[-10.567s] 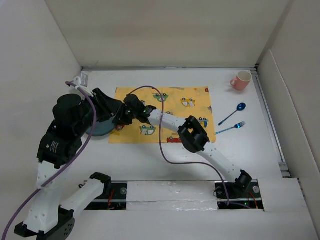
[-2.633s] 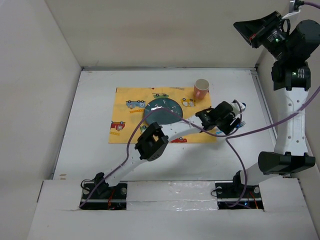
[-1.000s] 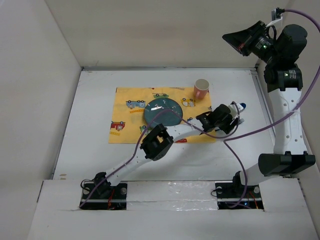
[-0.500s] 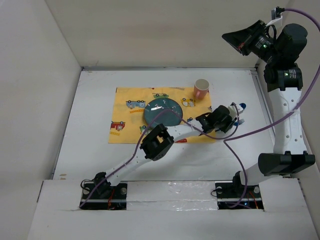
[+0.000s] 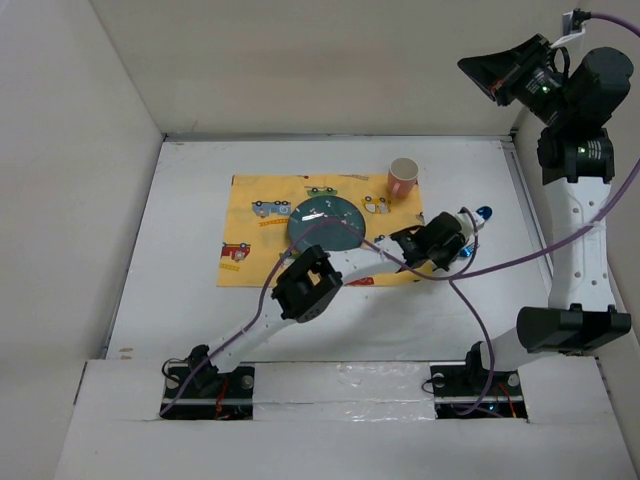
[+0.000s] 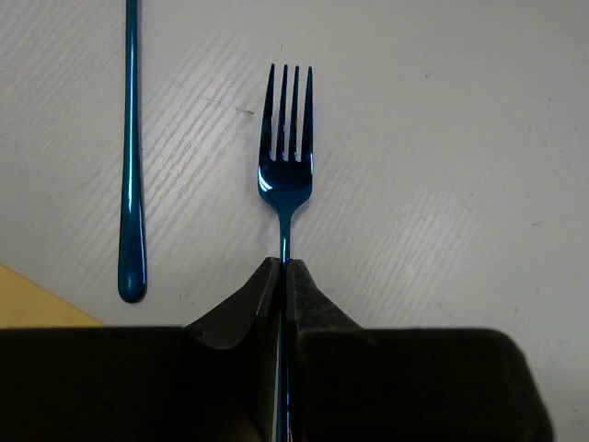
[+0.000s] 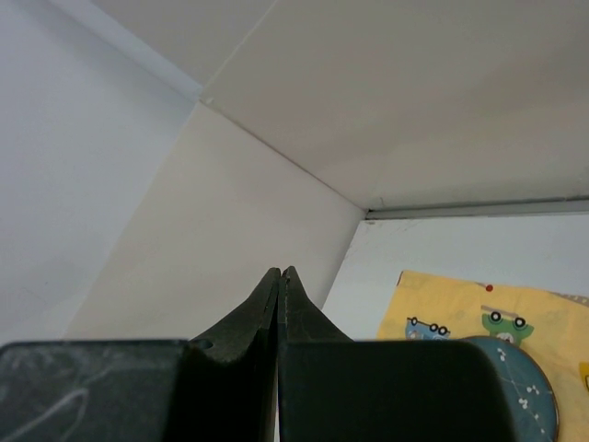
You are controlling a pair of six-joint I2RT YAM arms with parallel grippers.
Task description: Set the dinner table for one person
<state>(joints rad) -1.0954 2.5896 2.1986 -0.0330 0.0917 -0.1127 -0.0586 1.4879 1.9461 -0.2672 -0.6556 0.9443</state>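
Partly hidden, the fork [image 6: 285,180] sits clamped in the left pincer [image 6: 283,265]; right pincer [image 7: 279,273] closed, empty.

No readable text, numbers, brand marks or signs in any view. The mat [image 5: 250,250] on the table [image 5: 190,290] carries only small car pictures, no lettering that can be made out. The plate [image 5: 330,215] on the mat has a few white marks, too small to tell whether they are characters. Both wrist views show bare surfaces with nothing legible.
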